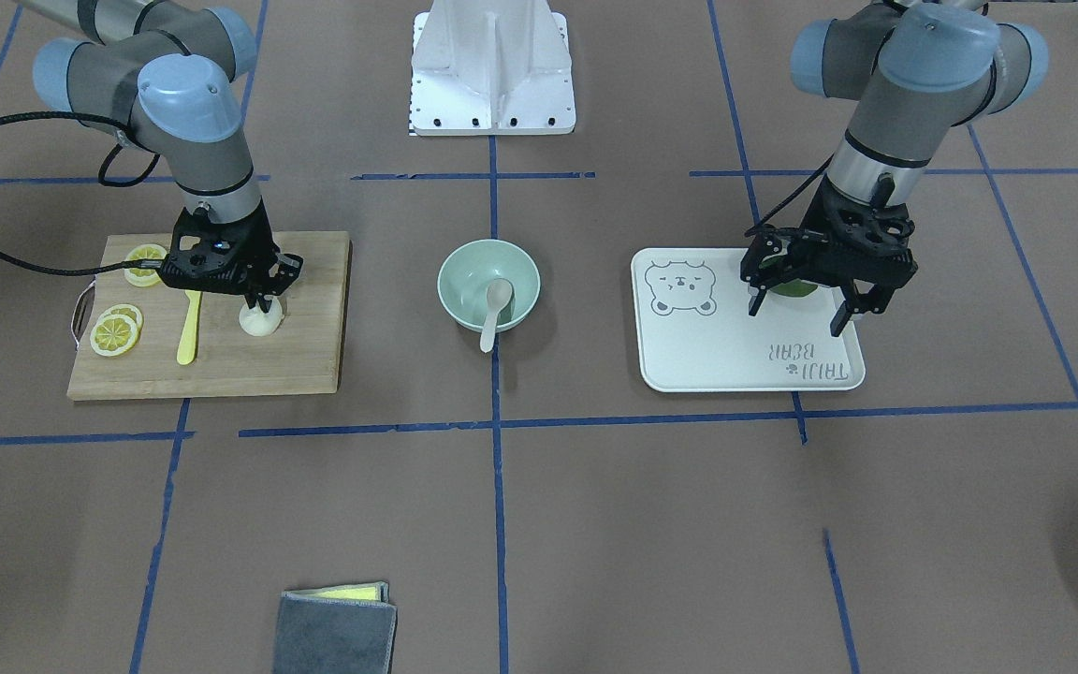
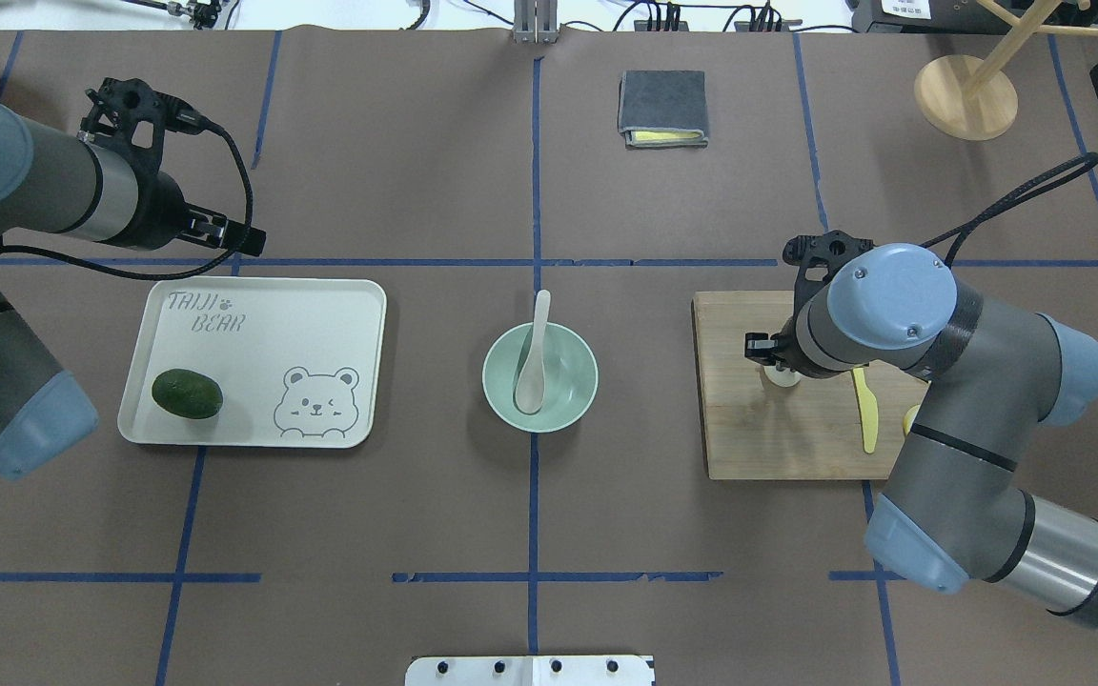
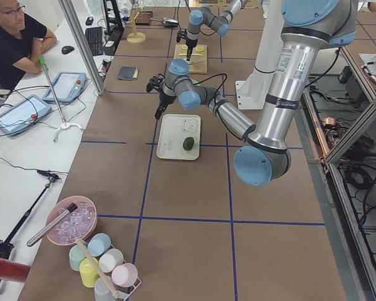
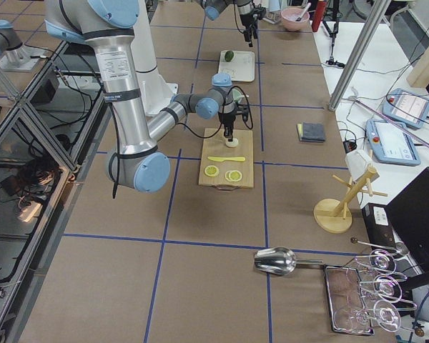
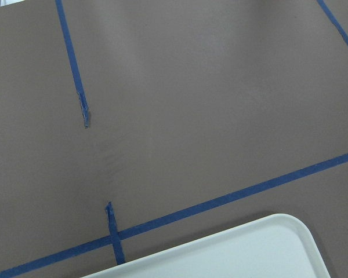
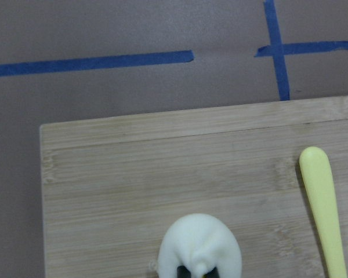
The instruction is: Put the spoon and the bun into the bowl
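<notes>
The whitish spoon [image 1: 496,305] lies in the mint-green bowl [image 1: 451,281] at the table's middle, its handle sticking out over the rim; spoon [image 2: 532,362] and bowl [image 2: 588,370] also show in the overhead view. The white bun [image 1: 261,320] sits on the wooden cutting board [image 1: 305,356]. My right gripper [image 1: 258,302] is down on the bun, its fingertips pinched on the pleated top, as the right wrist view shows on the bun [image 6: 200,243]. My left gripper [image 1: 800,311] is open and empty above the white tray [image 1: 717,360].
On the board lie a yellow plastic knife [image 1: 189,328] and several lemon slices [image 1: 115,334]. A dark green avocado [image 2: 187,393] lies on the bear-print tray. A folded grey cloth [image 1: 333,632] lies at the operators' edge. The white robot base [image 1: 492,75] stands behind the bowl.
</notes>
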### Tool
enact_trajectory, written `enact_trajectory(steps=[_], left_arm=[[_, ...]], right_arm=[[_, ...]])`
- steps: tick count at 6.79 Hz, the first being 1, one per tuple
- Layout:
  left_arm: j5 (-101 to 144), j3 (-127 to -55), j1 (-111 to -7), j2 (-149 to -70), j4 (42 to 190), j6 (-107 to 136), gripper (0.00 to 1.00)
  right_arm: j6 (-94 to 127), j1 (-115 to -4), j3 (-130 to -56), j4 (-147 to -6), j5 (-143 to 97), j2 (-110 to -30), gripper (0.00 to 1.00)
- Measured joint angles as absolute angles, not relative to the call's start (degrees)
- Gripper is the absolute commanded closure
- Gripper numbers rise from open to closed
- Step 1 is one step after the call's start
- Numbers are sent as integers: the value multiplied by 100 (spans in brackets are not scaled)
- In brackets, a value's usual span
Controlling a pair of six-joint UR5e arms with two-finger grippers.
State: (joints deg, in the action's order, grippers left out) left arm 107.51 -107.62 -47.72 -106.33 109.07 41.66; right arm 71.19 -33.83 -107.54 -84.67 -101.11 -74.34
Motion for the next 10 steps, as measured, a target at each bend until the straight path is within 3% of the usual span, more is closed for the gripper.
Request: enact_trajectory(steps=[4,7,8,9,10], left_arm=[[10785,-10808,-4792,-10596,10907,4134,1],[10791,-10815,-4806,-10582,10907,4043,1],[10787,-10814,-4807,-10582,10907,4037,1],[10785,-10817,-4807,-10582,10907,4035,1],[10785,-10818,-4808,-10582,10907,4034,1]], right_arm=[[8073,-3160,-10903,-8768,-10133,-6122,100],[8648,-2665,-10098,-8604,-10080,-5046,100],[8716,-2579,-9887,-8351,-10075,-4962,36],[8740,-2534,-9730,-8199,-10075,-4920,0],[8744,-2517,-9645,-8141,-10078,-4899,0]])
